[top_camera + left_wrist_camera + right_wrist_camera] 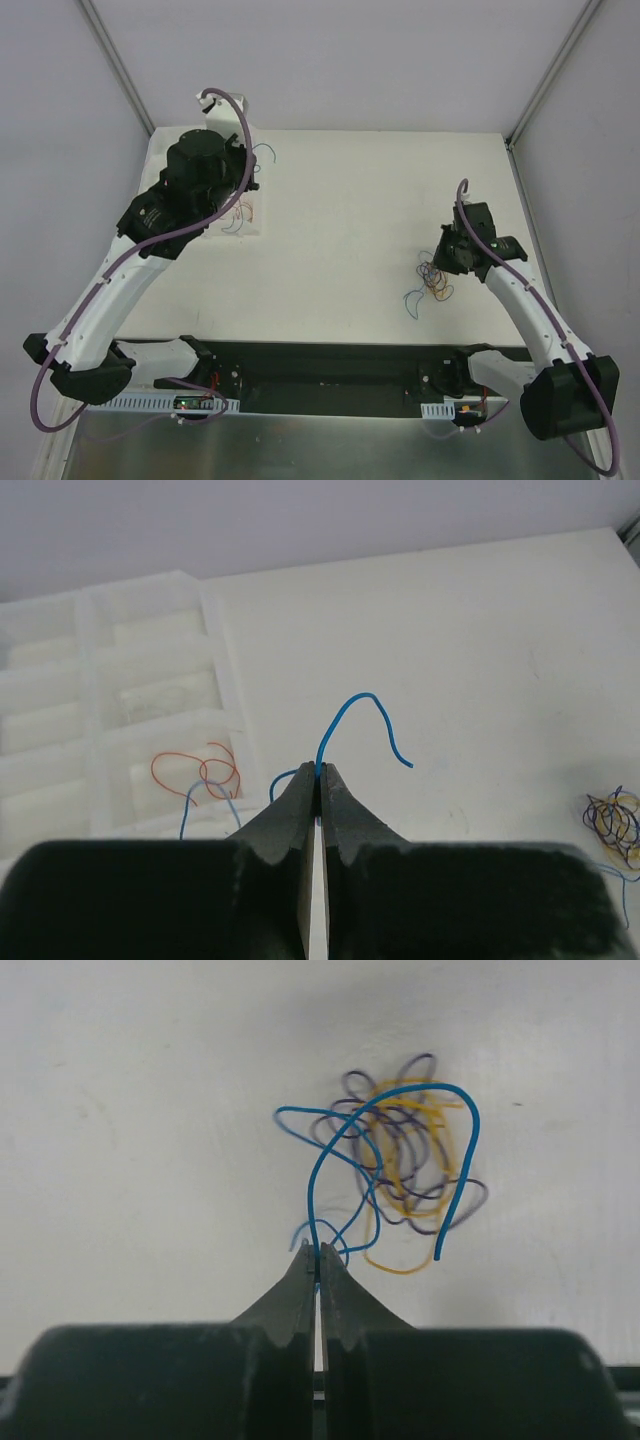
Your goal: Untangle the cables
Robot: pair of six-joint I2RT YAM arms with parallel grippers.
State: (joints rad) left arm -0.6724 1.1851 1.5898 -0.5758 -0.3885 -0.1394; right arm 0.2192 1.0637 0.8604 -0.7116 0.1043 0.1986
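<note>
left tool [320, 776]: pinched shut on loose thin blue wire [362, 695], far left corner of white tabletop [370, 200], beside clear compartmented plastic tray [140, 630] containing red wire loops [200, 770].
right tool [318, 1256]: pinched shut on second blue wire [440, 1086], arching straight ahead over tangled purple-yellow-blue wire bundle [405, 1175] near right edge.
right arm nearer; likely pull: backward, away from bundle.

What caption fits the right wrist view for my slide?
Right gripper shut on a blue wire arching over a purple-and-yellow tangle on the white table.
</note>
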